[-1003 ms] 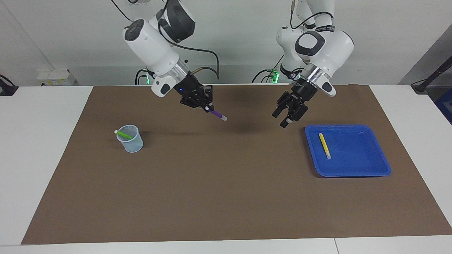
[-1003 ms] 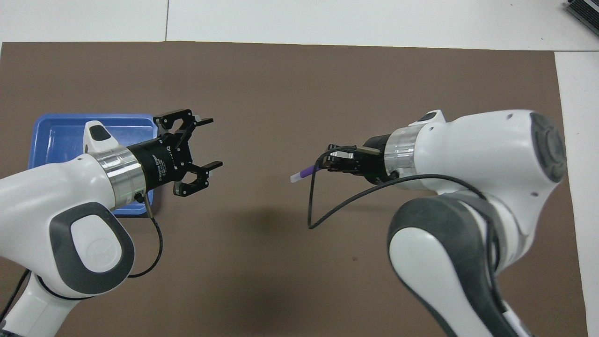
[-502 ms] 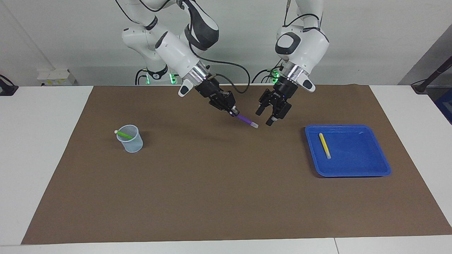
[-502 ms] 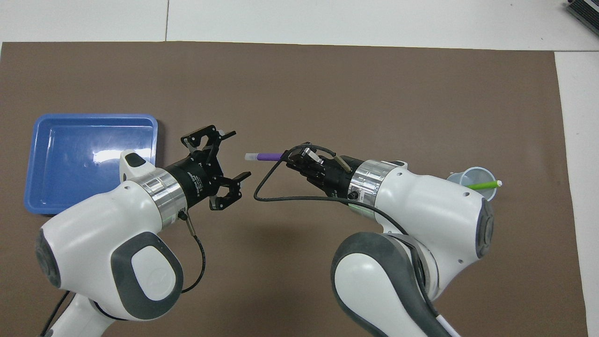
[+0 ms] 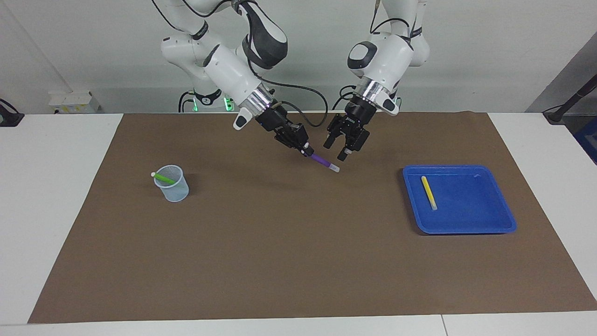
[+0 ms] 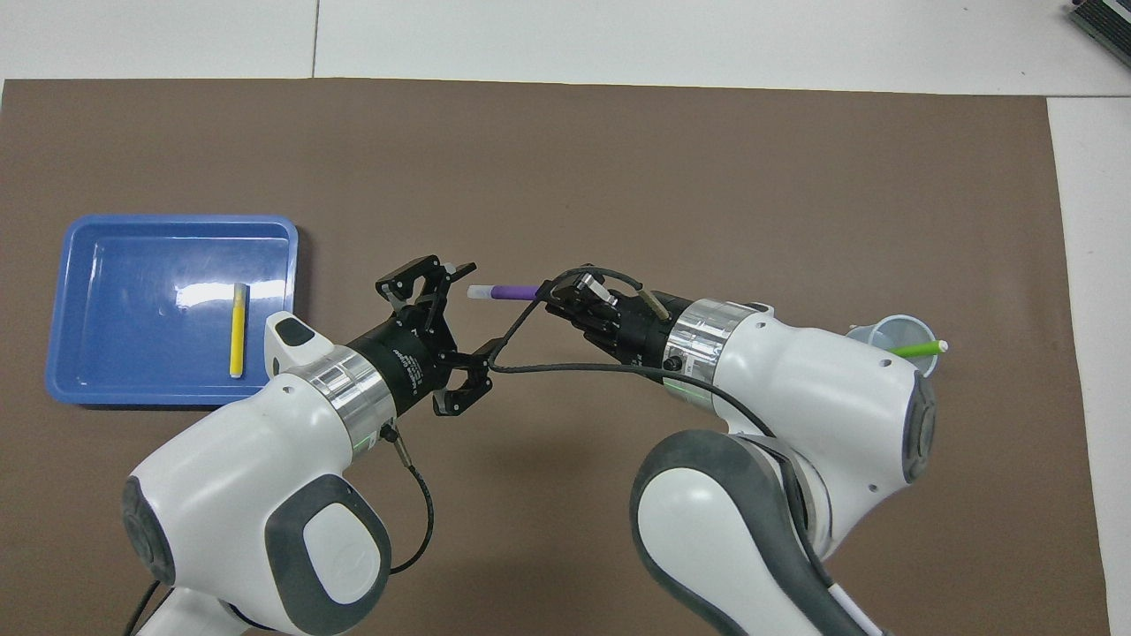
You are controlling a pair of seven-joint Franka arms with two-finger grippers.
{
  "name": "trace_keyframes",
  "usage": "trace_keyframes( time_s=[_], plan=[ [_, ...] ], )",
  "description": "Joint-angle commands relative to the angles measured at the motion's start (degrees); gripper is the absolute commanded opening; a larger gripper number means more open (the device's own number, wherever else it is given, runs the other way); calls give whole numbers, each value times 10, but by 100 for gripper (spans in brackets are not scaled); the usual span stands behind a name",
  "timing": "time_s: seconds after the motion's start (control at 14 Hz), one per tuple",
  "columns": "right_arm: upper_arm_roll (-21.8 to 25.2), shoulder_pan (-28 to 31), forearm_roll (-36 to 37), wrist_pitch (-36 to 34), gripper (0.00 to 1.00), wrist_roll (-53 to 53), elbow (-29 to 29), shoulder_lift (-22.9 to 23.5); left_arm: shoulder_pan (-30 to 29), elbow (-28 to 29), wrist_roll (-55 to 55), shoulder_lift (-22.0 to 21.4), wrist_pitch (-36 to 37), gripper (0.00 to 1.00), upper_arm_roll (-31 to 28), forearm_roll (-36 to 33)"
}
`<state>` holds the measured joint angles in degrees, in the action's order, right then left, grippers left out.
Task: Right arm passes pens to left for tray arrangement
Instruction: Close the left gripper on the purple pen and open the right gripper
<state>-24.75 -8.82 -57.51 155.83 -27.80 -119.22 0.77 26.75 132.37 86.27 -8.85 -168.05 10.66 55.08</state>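
Three pens: purple pen (image 5: 322,162) (held), yellow pen (image 5: 428,192), green pen (image 5: 163,178).

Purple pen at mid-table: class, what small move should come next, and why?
Probably the left gripper should ease forward until its open fingers straddle the purple pen. The right gripper holds the pen's other end, pale tip out, and the left is not yet around it.

Purple pen (image 5: 322,161) jutting from right claw (image 5: 305,150), tip just beside spread left claw (image 5: 340,146). Black cable (image 6: 565,367) looping between them. Bare mat (image 5: 298,252) elsewhere; cup (image 5: 172,184), tray (image 5: 494,227) well apart.
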Motion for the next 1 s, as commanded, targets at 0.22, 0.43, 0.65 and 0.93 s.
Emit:
trace_keyframes(
  time_s=[0.22,0.43,0.65,0.93],
  plan=[
    [-2,1,-15,9,0,1,-2,-2,49,16,50,18,-95,88,-6,10],
    [-2,1,-17,9,0,0,2,2,73,2,50,58,-140,88,-6,21],
    [-2,1,-23,9,0,0,2,2,74,2,50,59,-141,87,-5,21],
    [-2,0,-22,8,0,1,3,2,75,1,43,59,-138,60,-6,21]
  ],
)
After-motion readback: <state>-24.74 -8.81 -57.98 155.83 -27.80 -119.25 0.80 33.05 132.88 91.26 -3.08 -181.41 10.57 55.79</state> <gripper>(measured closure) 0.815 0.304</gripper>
